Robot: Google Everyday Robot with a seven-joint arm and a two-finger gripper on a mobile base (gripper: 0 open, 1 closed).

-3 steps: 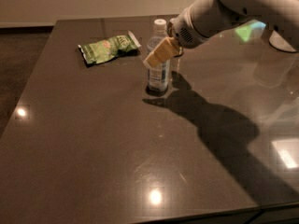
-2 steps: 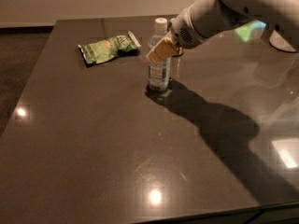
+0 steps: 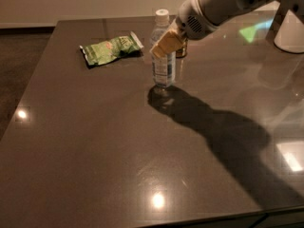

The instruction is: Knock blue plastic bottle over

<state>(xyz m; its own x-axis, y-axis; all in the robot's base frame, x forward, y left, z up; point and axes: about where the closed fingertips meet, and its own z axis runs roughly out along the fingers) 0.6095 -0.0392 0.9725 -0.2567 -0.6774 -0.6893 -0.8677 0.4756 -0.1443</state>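
claw (image 3: 165,44) at upright blue plastic bottle (image 3: 164,71) w/ pale label

You see the bottle (image 3: 164,70) upright just above the table (image 3: 95,151), gripper (image 3: 166,43) across its upper part, bag (image 3: 110,50) to its left, can (image 3: 181,52) just behind-right.

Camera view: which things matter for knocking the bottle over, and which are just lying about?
In the job: blue plastic bottle, upright; gripper, at its upper half.
Lying about: green snack bag, left of the bottle; drink can, partly hidden behind the gripper.
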